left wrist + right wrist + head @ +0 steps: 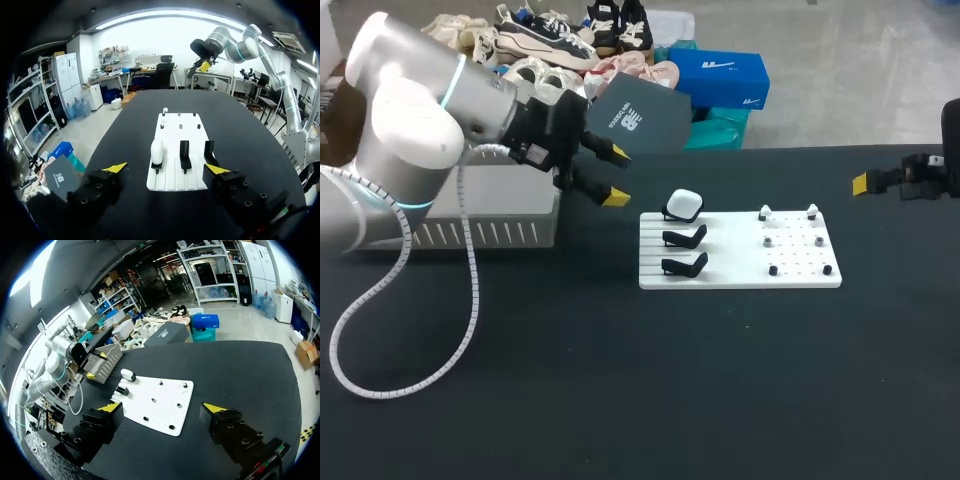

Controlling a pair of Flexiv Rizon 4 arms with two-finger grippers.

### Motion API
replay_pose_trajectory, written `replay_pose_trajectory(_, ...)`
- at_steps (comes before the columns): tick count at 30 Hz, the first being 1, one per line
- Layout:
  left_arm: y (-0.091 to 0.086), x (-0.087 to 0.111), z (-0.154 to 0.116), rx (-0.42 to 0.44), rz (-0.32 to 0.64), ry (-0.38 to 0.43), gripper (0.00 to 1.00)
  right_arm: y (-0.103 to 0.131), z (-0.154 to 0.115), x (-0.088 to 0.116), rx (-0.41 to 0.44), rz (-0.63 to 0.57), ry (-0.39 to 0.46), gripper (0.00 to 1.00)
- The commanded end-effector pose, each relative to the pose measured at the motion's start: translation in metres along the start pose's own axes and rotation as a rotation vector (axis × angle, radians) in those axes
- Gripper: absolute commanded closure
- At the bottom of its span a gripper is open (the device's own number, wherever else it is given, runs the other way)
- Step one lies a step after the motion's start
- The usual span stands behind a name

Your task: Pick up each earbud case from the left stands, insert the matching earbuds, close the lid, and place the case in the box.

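My left gripper (165,168) has its two yellow-tipped fingers wide apart, and nothing is between them. It hangs in the air above the table (620,380) and touches nothing. In the left wrist view the white earbud case (157,151) is ahead of the gripper, within the span of the two fingers but clearly apart from them. The case rests on a black stand (158,166) at the near end of a white board (175,182). Beside it on the same board are two empty stands (184,155), also black.

In the head view the case is to the right of this gripper, near it but not touching, on the rearmost stand of the three. At the right part of the board two small white earbuds (765,213) sit on pegs, well apart from the case. The grey slotted box (490,232) is on the table to the left of the board, under my left arm.

My right gripper (161,407) also has its fingers spread apart and holds nothing. It is by the table's right edge, well apart from the board. In its wrist view the board lies ahead of it, and the case is at the board's far corner.
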State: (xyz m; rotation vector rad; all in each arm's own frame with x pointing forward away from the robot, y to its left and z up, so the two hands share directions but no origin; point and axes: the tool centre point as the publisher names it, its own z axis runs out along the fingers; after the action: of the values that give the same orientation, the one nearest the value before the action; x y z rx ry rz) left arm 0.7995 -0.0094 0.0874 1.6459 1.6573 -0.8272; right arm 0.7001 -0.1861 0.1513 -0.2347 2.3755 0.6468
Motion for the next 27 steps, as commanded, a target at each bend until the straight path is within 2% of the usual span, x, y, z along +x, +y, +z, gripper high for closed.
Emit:
replay_pose_trajectory(1, 0.009, 0.004, 0.014, 0.075, -0.01, -0.021, 0.01, -0.002, 0.001, 0.0, -0.005, -0.002, -0.001, 0.0)
replay_pose_trajectory(11, 0.012, 0.013, 0.037, 0.065, -0.037, -0.03, 0.0, -0.002, 0.001, 0.0, -0.005, -0.002, -0.001, 0.0)
replay_pose_trajectory(12, 0.012, 0.013, 0.039, 0.064, -0.035, -0.034, 0.04, -0.002, 0.001, 0.0, -0.005, -0.002, -0.001, 0.0)
replay_pose_trajectory(13, 0.014, 0.012, 0.041, 0.063, -0.035, -0.037, 0.15, -0.002, 0.001, 0.0, -0.005, -0.002, -0.001, 0.0)
replay_pose_trajectory(17, 0.019, 0.012, 0.049, 0.049, -0.03, -0.049, 0.2, -0.002, 0.001, 0.0, -0.005, -0.002, -0.001, 0.0)
replay_pose_trajectory(18, 0.02, 0.012, 0.05, 0.046, -0.03, -0.052, 0.24, -0.002, 0.001, 0.0, -0.005, -0.002, -0.001, 0.0)
replay_pose_trajectory(24, 0.025, 0.014, 0.058, 0.034, -0.038, -0.065, 0.26, -0.002, 0.001, 0.0, -0.005, -0.002, -0.001, 0.0)
replay_pose_trajectory(25, 0.025, 0.015, 0.06, 0.032, -0.04, -0.066, 0.31, -0.002, 0.001, 0.0, -0.005, -0.002, -0.001, 0.0)
replay_pose_trajectory(27, 0.025, 0.016, 0.061, 0.031, -0.042, -0.069, 0.33, -0.002, 0.001, 0.0, -0.005, -0.002, -0.001, 0.0)
